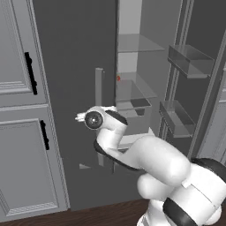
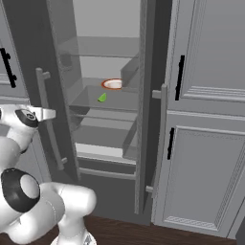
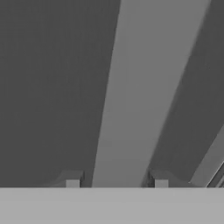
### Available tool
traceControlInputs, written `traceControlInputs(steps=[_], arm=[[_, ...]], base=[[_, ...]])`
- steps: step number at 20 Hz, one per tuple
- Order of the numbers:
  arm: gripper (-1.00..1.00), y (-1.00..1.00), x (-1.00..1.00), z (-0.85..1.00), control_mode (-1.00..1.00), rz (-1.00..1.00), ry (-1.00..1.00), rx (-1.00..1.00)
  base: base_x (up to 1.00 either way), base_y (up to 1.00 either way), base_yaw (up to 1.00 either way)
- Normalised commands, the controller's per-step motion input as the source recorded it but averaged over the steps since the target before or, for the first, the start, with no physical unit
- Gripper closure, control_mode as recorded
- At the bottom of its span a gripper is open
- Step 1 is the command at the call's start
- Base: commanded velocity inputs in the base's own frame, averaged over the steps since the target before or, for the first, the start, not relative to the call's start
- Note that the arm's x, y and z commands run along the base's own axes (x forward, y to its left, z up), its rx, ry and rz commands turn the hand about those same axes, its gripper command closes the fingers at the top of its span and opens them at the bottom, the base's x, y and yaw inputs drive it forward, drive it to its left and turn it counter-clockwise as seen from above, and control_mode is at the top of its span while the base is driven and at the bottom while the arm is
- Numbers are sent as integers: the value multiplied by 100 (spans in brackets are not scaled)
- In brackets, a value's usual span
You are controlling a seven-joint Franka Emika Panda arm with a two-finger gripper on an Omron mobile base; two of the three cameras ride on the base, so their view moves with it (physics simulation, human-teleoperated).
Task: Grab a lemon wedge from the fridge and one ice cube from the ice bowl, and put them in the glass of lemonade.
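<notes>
Lemon wedge (image 2: 102, 97) lies on a glass shelf (image 2: 91, 100) inside the open fridge (image 2: 110, 62), just in front of and to the left of an orange-rimmed plate (image 2: 113, 84) on the same shelf; it is too small to tell its long axis for sure, though its narrow end seems to point up and toward the plate. The gripper (image 3: 117, 183) is outside the fridge, well apart from the wedge and lower, at the left door's long vertical handle (image 3: 140, 92). In the hand view its fingertips (image 3: 72, 183) stand either side of that light grey bar, jaws parted; whether they press on it cannot be told. Panelled cabinets (image 2: 206, 119) flank the fridge.
</notes>
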Motion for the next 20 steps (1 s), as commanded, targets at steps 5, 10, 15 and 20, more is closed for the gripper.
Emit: traceControlInputs(steps=[5, 10, 15, 20], arm=[[-100, 100, -96, 100, -100, 0, -2, -12], [-100, 3, -100, 87, -100, 0, -5, 0], [-100, -100, -58, 10, -100, 0, 6, 36], [-100, -100, -33, 0, -100, 0, 6, 44]], base=[[0, 0, 0], [0, 0, 0], [0, 0, 0], [0, 0, 0]])
